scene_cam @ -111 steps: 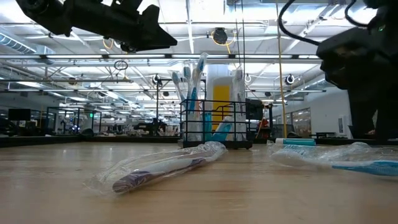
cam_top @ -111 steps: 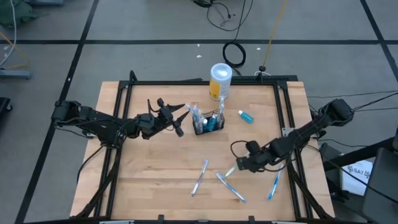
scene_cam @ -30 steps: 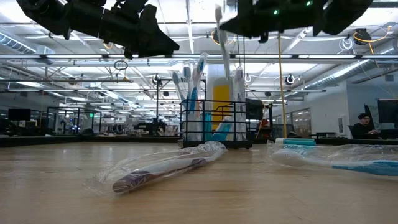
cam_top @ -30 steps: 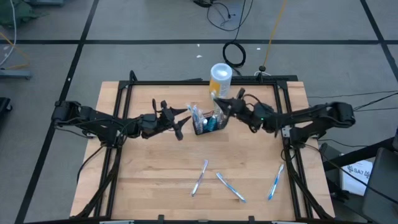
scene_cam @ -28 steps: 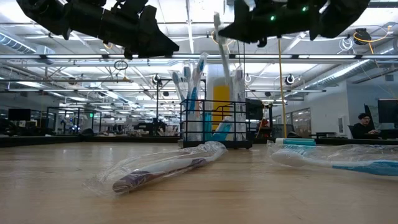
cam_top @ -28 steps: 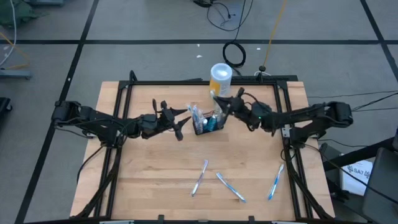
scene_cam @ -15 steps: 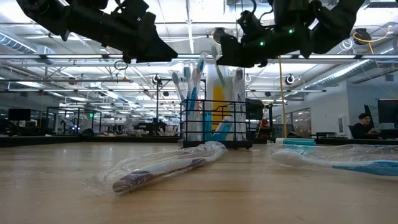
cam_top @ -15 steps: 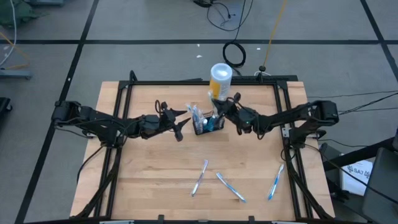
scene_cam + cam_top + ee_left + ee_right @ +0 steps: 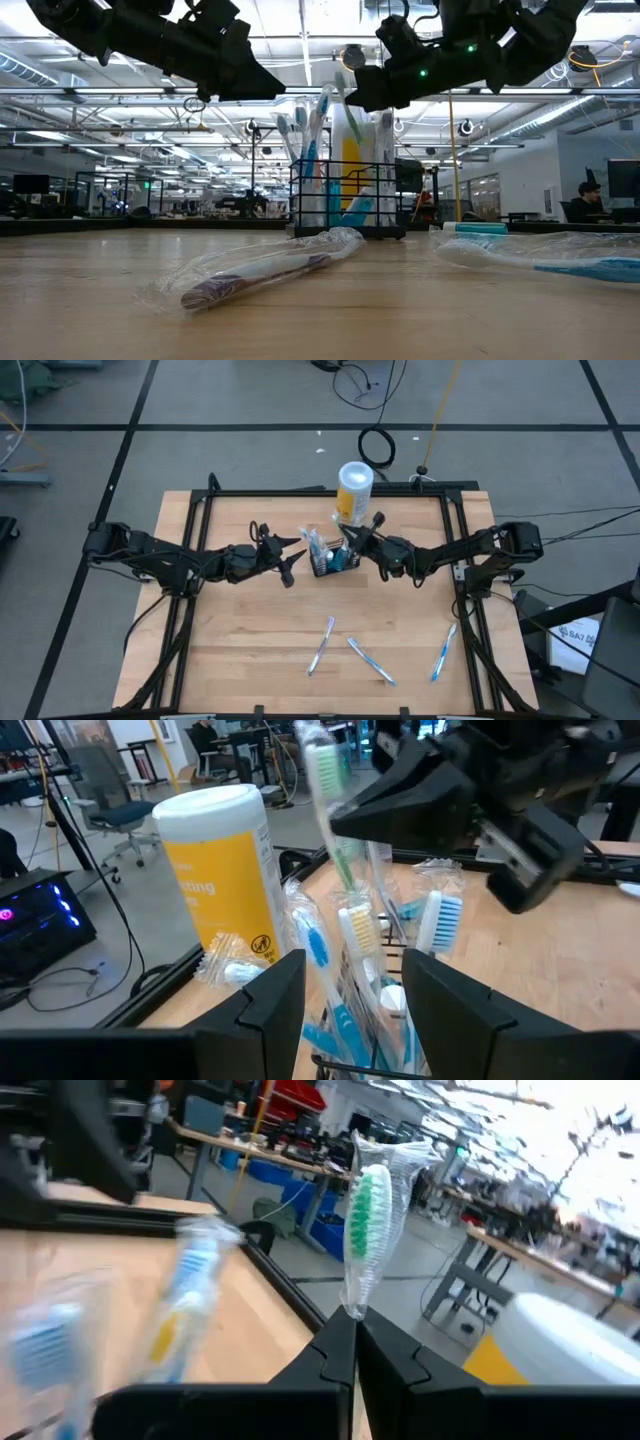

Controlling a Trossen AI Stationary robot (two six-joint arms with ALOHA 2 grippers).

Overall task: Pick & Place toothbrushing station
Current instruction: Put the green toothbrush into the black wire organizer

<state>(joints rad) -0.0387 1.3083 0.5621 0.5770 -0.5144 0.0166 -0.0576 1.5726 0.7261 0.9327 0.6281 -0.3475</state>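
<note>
Pale wooden worktop [image 9: 260, 640] with a black frame around its edges, grey floor beyond, and the low view looks across into a big hall of ceiling lights. The black wire-mesh basket [image 9: 335, 559] stands right of centre toward the far edge, bristling with wrapped toothbrushes, the white-and-yellow canister [image 9: 354, 491] just behind it. The right pincer [image 9: 352, 537] is over the basket, clenched on a wrapped green-bristled toothbrush [image 9: 367, 1220]; only the right wrist view shows that grip plainly, with the brush standing up from the closed fingers. The left pincer [image 9: 296, 555] hangs just left of the basket, released, holding nothing; its wrist view looks past its fingers [image 9: 272, 988] into the basket. The low view shows both arms above the basket. Near side of the worktop: three wrapped toothbrushes lie apart, one centre [image 9: 321, 645], one beside it [image 9: 370, 660], one at the right edge [image 9: 442, 651]. The left half is open.
</note>
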